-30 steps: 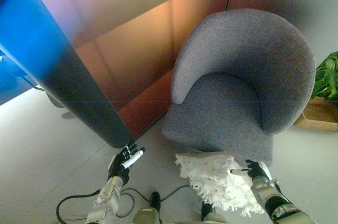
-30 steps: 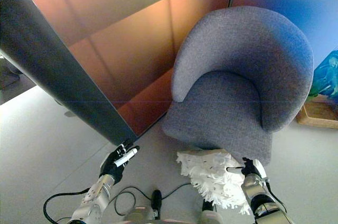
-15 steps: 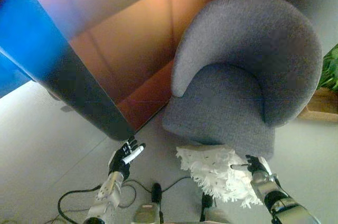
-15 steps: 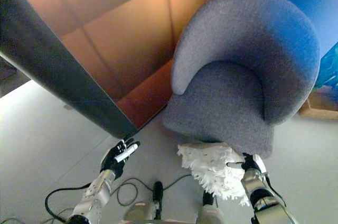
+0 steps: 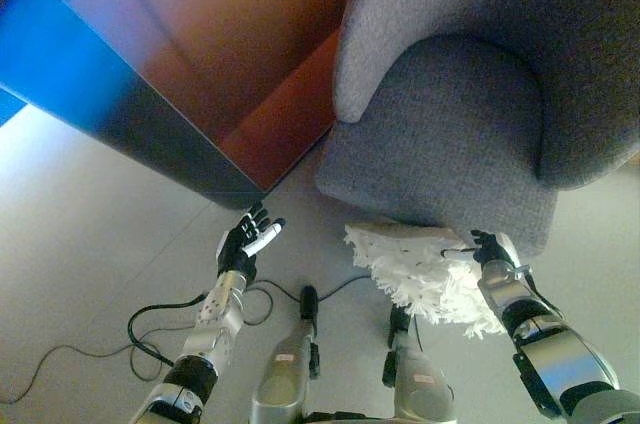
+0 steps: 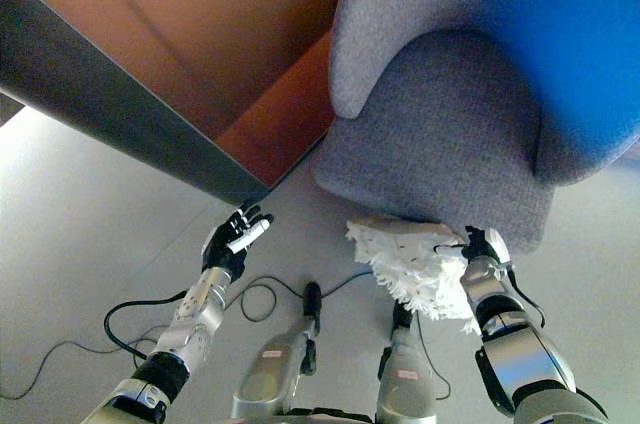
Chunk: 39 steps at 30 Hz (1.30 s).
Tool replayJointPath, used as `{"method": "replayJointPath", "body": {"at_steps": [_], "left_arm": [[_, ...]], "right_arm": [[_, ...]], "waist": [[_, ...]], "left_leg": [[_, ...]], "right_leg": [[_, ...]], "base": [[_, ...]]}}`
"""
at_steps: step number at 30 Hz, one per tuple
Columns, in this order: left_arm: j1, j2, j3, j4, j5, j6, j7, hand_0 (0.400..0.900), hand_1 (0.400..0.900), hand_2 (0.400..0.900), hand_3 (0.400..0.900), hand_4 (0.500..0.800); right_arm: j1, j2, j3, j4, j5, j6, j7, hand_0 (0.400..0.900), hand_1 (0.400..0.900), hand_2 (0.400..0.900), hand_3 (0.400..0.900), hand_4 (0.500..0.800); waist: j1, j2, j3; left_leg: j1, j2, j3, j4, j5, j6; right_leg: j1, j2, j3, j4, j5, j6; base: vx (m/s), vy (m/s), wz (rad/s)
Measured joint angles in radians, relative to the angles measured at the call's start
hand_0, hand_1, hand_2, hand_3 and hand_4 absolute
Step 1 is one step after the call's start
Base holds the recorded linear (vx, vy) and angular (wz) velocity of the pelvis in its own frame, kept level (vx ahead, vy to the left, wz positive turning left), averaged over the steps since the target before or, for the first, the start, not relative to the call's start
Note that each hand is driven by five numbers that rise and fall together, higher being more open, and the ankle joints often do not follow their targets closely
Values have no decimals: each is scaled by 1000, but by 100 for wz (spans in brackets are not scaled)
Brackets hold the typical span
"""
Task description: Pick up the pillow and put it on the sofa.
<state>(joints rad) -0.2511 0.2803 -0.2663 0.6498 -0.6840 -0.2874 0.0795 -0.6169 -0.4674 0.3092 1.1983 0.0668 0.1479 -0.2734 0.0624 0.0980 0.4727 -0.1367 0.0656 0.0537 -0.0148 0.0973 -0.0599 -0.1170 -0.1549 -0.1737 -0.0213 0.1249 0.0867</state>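
Pale floor (image 5: 90, 204) under the grey sofa (image 5: 450, 134): right hand (image 5: 490, 247) is open at the white pillow (image 5: 425, 269); lift it clear of the seat edge first. Left hand (image 5: 245, 244) hangs open, empty.

My arms are silver-grey with dark joint bands. My left hand (image 5: 245, 242) and right hand (image 5: 487, 245) are dark, some fingers white-tipped.

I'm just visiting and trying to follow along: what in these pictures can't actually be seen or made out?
- Grey sofa chair: the top of its backrest is cut off by the upper edge in both eye views.
- White fringed pillow: its underside is hidden, and its right end is covered by the right hand.
- Right hand: most of its fingers are in view at the pillow's edge.
- Left hand: open, holding nothing.
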Motion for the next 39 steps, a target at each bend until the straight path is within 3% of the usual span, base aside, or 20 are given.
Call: {"method": "replayJointPath", "body": {"at_steps": [7,15,22,39], "left_arm": [[-32,5,-30,0,-1,-11,18,900,900,900,900,800],[-57,8,-31,-2,-29,-12,28,900,900,900,900,800],[-58,36,-31,-15,-29,-12,30,900,900,900,900,800],[-110,36,-32,-80,-29,-22,67,900,900,900,900,800]], "right_arm": [[-53,-6,2,11,1,3,3,900,900,900,900,800],[-67,-28,26,28,-1,48,50,900,900,900,900,800],[-105,-31,50,32,-1,74,88,900,900,900,900,800],[-185,-41,83,50,-42,112,129,900,900,900,900,800]], "waist": [[2,2,21],[26,1,25],[26,-4,28],[27,-5,29]], "left_leg": [[-49,0,0,4,11,2],[-54,0,0,4,13,2],[-63,-1,0,4,14,2],[-148,-5,-1,16,25,8]], "right_leg": [[-59,-1,5,25,0,0],[-67,-2,4,29,0,0],[-78,-2,4,31,0,0],[-173,-9,9,66,0,-1]], "base": [[-42,-7,-2],[-6,-4,0],[0,0,0],[-2,0,0]]}}
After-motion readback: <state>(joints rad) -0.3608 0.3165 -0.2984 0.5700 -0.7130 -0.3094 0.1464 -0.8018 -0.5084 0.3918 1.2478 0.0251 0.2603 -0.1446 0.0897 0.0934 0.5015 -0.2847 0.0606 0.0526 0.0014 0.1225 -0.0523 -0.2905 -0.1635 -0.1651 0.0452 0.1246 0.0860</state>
